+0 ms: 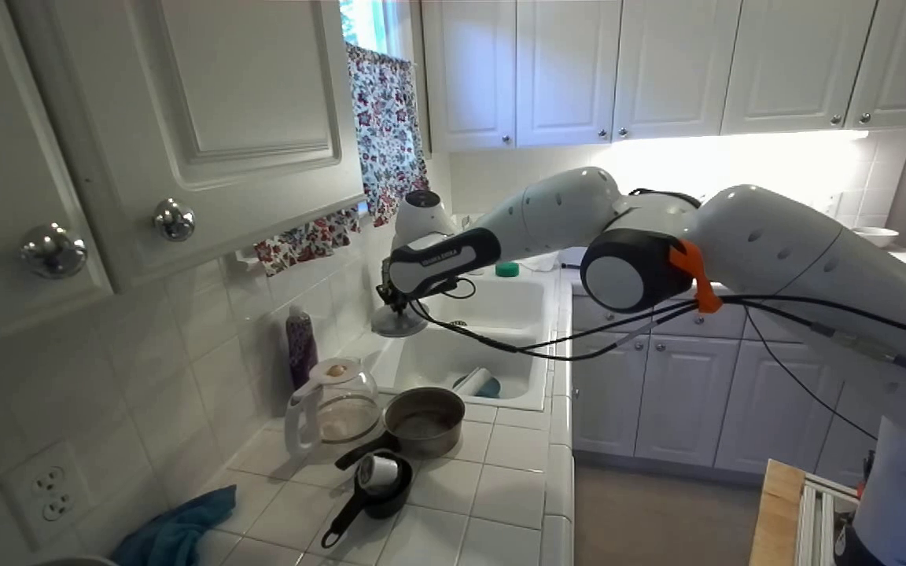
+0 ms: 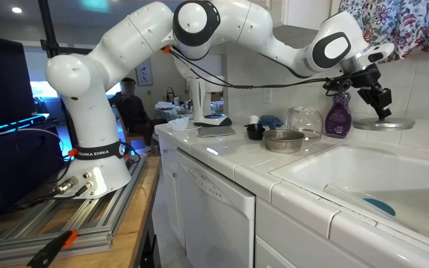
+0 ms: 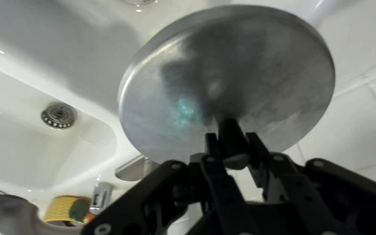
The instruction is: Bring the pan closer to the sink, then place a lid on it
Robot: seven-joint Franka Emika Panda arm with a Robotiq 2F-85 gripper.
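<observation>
The pan (image 1: 425,424) stands upright and uncovered on the tiled counter close to the sink's near edge, its black handle toward the wall; it also shows in an exterior view (image 2: 283,141). The white sink (image 1: 538,354) lies just beyond it and also shows in an exterior view (image 2: 292,174) and the wrist view (image 3: 77,106). My gripper (image 3: 231,140) is shut on the black knob of a round silvery lid (image 3: 181,130). The lid hangs about level in the air over the sink's wall-side edge, apart from the pan, in both exterior views (image 1: 398,324) (image 2: 384,125).
A clear glass carafe (image 1: 351,413) stands beside the pan at the wall. A purple bottle (image 2: 339,117) stands behind it. The small black skillet (image 1: 392,503), with a white cup inside, sits by the pan's handle. A blue cloth (image 1: 185,523) lies further along. Cabinets (image 1: 248,86) overhang the counter.
</observation>
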